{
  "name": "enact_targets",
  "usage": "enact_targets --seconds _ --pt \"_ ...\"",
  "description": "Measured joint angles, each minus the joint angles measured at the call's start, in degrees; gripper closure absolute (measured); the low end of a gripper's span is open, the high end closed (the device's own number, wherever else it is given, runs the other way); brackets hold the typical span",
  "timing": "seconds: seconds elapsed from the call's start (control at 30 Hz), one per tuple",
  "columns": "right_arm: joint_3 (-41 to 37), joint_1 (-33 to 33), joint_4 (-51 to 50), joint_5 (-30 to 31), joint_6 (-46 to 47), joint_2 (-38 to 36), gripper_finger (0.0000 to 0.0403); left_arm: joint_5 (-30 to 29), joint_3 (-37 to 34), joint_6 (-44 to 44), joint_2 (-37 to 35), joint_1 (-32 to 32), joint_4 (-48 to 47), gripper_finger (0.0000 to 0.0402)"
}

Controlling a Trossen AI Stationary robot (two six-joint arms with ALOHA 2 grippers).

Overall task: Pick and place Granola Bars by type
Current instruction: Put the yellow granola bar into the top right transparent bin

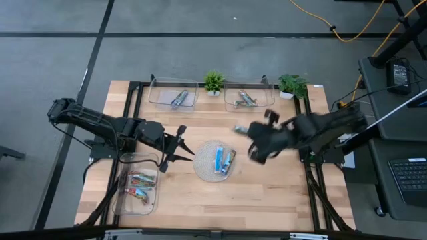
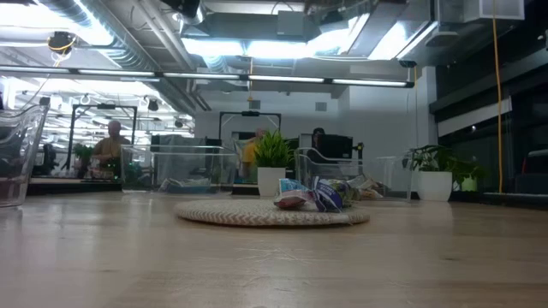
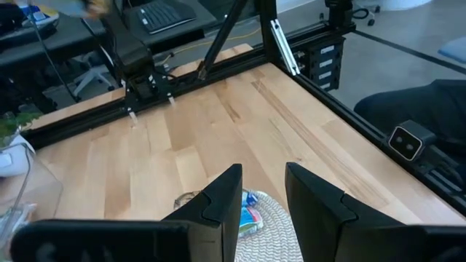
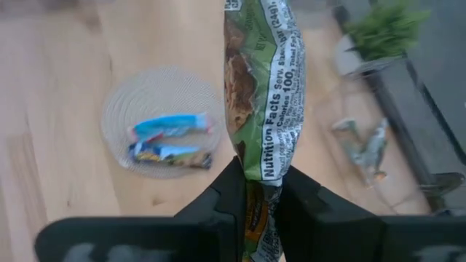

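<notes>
Two blue-wrapped granola bars [image 1: 223, 160] lie on a round woven mat [image 1: 203, 167] at the table's middle; the low view shows them [image 2: 308, 197] on that mat [image 2: 231, 214] too. My right gripper [image 4: 258, 175] hangs above the table just right of and beyond the mat [image 4: 164, 102], shut on a green-wrapped bar [image 4: 266, 80]. In the high view that gripper [image 1: 250, 133] is blurred. My left gripper [image 1: 183, 143] stands open just left of the mat, nothing between its fingers [image 3: 218, 204]. My right gripper pinches the green bar's flat wrapper between its two fingers, on the lower part [image 4: 261, 171] toward one end. The fingers slant down from above and lie along the bar. Most of the bar sticks out past the fingertips, lifted clear of the table.
A clear tray [image 1: 137, 193] at the near left holds red bars. Two clear trays stand at the far edge: the left [image 1: 173, 93] with bluish bars, the right [image 1: 248, 99] with green ones. Two small potted plants [image 1: 213, 82] [image 1: 292, 85] stand beside them.
</notes>
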Motion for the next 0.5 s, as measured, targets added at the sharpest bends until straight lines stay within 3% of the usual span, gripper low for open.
enact_targets --seconds 0.27,0.5 --pt "0.0 -11.6 -0.3 -5.4 -4.9 -8.5 0.0342 0.0 0.0 0.1 0.0 0.0 0.0 0.0302" --pt "1.3 -25.2 -3.0 -11.8 -12.5 -8.4 0.0342 0.0 0.0 0.0 0.0 0.0 0.0 0.0302"
